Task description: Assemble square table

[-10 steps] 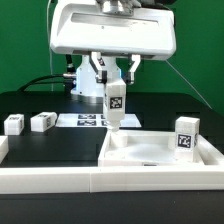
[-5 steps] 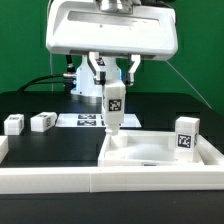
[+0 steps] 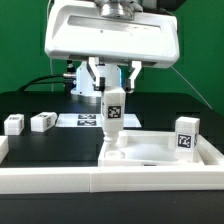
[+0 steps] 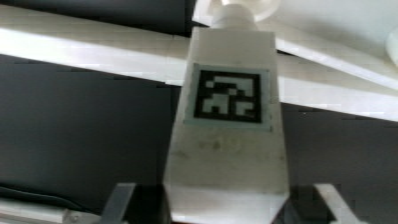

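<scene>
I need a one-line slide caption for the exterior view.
The gripper holds a tagged leg upright at one corner of the square tabletop; a second leg stands at another corner.

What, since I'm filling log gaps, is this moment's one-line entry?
gripper: shut on held leg | held leg: upright, tip at tabletop corner | standing leg: on tabletop | loose legs: two

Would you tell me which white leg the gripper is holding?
The upright leg in the middle, clamped in the gripper over the slab; two loose legs lie at the exterior view's left, the fourth leg stands on the slab at that view's right.
</scene>
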Robot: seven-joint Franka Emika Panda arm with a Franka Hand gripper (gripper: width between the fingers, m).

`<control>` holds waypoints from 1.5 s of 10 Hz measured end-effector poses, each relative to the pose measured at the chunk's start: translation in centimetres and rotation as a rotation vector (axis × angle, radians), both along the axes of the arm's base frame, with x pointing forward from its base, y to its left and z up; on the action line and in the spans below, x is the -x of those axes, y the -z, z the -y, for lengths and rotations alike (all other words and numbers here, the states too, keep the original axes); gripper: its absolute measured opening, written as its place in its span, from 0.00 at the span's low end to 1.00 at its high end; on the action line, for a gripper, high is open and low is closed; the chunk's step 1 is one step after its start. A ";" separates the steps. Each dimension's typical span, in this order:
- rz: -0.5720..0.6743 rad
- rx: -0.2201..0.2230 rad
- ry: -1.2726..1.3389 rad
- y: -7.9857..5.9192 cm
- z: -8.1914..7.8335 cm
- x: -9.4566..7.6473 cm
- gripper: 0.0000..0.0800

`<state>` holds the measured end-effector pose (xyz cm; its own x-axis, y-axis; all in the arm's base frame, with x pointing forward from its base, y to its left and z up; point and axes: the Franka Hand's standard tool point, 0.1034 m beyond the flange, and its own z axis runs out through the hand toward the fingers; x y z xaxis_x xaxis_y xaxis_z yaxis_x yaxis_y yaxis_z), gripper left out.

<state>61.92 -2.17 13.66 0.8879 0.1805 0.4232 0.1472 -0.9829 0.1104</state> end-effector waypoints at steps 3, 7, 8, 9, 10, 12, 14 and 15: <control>0.021 0.008 0.001 0.6 -0.2 0.3 0.36; 0.050 0.024 0.001 1.2 -0.1 0.4 0.36; 0.041 0.023 -0.001 1.6 -0.2 0.7 0.36; 0.041 0.023 -0.002 1.6 -0.3 0.7 0.36; 0.040 0.023 -0.002 1.7 -0.3 0.7 0.36; 0.039 0.023 -0.003 1.7 -0.4 0.7 0.36; 0.039 0.022 -0.005 1.7 -0.5 0.7 0.36; 0.039 0.021 -0.008 1.7 -0.7 0.7 0.36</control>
<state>61.18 -1.43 11.96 0.8692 0.1973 0.4535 0.1506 -0.9790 0.1372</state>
